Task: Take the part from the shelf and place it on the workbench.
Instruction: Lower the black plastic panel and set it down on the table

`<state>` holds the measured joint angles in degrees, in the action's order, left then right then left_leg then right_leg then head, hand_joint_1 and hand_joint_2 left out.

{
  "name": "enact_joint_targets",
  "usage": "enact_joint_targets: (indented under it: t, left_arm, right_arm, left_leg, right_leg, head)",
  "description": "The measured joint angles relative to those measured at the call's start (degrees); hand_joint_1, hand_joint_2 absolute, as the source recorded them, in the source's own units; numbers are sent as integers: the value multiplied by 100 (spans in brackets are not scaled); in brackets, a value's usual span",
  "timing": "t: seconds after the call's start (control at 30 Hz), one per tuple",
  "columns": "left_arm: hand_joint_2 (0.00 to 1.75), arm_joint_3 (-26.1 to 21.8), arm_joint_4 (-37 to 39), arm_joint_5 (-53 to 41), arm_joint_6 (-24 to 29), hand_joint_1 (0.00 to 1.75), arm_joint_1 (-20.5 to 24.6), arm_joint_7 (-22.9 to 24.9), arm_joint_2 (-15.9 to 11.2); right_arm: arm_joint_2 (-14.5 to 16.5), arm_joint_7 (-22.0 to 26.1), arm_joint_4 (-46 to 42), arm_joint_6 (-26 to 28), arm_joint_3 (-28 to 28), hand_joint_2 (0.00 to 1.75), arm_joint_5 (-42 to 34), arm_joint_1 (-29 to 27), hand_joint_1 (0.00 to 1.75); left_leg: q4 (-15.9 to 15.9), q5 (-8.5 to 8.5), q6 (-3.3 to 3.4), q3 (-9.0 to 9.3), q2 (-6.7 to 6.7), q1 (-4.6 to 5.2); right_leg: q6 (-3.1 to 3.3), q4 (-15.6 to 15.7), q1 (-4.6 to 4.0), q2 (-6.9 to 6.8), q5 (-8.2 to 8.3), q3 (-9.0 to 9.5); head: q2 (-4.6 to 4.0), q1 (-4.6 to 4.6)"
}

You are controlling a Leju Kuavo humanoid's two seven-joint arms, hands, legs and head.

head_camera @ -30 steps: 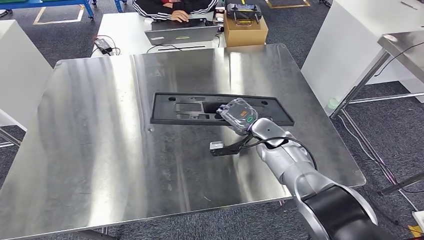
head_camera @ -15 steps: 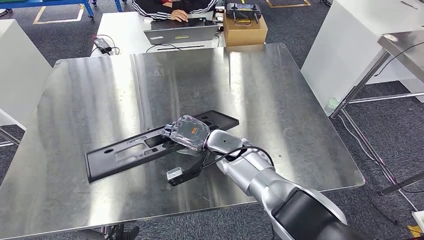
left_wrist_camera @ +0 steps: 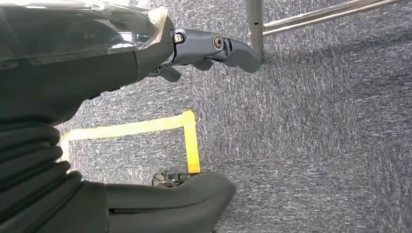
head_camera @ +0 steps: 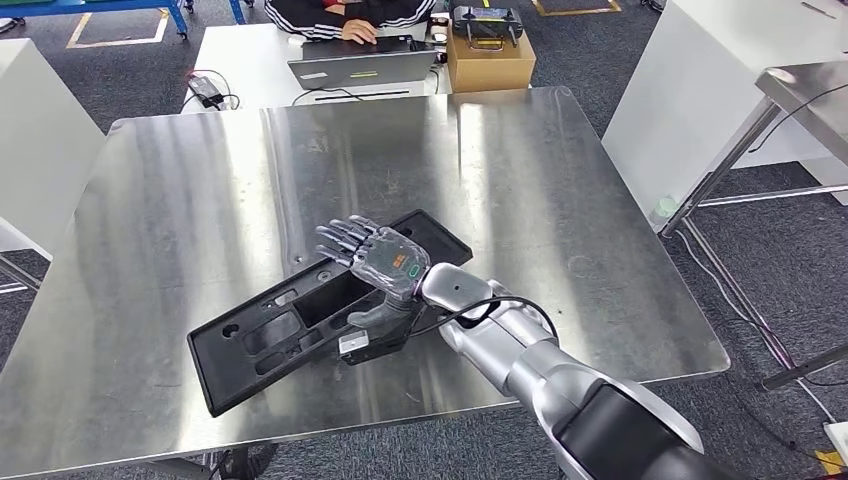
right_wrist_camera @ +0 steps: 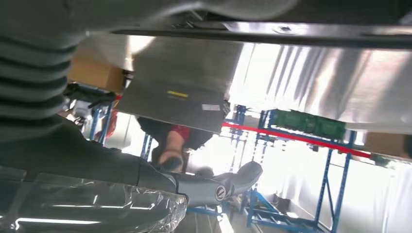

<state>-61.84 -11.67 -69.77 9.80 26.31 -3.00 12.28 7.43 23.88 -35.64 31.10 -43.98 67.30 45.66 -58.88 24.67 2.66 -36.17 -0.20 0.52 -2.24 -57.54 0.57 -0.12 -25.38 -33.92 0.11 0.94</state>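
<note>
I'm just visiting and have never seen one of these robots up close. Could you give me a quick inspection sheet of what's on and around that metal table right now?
Surface: steel workbench, shiny, with streaky reflections.
Job's things: long black part lying askew on the workbench, one end near the front edge.
Clutter: nothing seen on the workbench.
Hands: right hand above the part's middle, fingers spread, thumb down at the part; left hand hangs over grey carpet, holding nothing.
Cables: black cable looping along the right wrist.
Surroundings: person at a laptop behind the workbench, beside a cardboard box; white cabinets at the sides.
</note>
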Motion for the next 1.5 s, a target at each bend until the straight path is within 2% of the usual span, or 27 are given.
enact_joint_targets:
  t: [0.23,0.7,0.93,1.13,1.3,1.5]
  left_arm:
    - [0,40,-2,36,-35,0,77,55,-103]
    - [0,85,-2,76,-71,0,72,296,-244]
    - [0,95,-2,60,-90,0,59,510,-310]
    - [0,96,-2,73,-90,0,47,549,-353]
    - [0,100,-2,78,-173,0,-12,787,-378]
    - [0,99,-2,149,-192,0,-54,866,-418]
  right_arm:
    - [-79,-261,-5,-13,-54,0,81,1,0]
    - [-87,-82,-359,-43,109,0,-565,-41,0]
    - [-87,154,-956,-131,402,0,-1423,-321,0]
    - [-87,240,-1409,-244,601,0,-1756,-508,0]
    - [-87,519,-2125,-582,919,0,-2930,-865,0]
    - [-99,875,-3572,-792,1396,0,-4455,-1531,0]
  left_leg:
    - [0,0,0,1,1,-1]
    - [0,0,0,1,-1,-1]
    - [1,0,-1,0,-1,-1]
    - [1,1,-1,1,-2,-1]
    - [1,1,-1,1,-3,-1]
    - [1,4,-1,0,-8,0]
  right_leg:
    - [0,-1,0,0,0,0]
    - [0,-1,0,0,0,2]
    - [0,-1,0,0,0,2]
    - [0,-1,0,0,-1,1]
    - [0,-1,0,-1,-1,2]
    - [0,1,1,-3,-2,0]
  head:
    - [0,0]
    - [0,0]
    - [0,0]
    - [0,0]
    - [0,0]
    - [0,0]
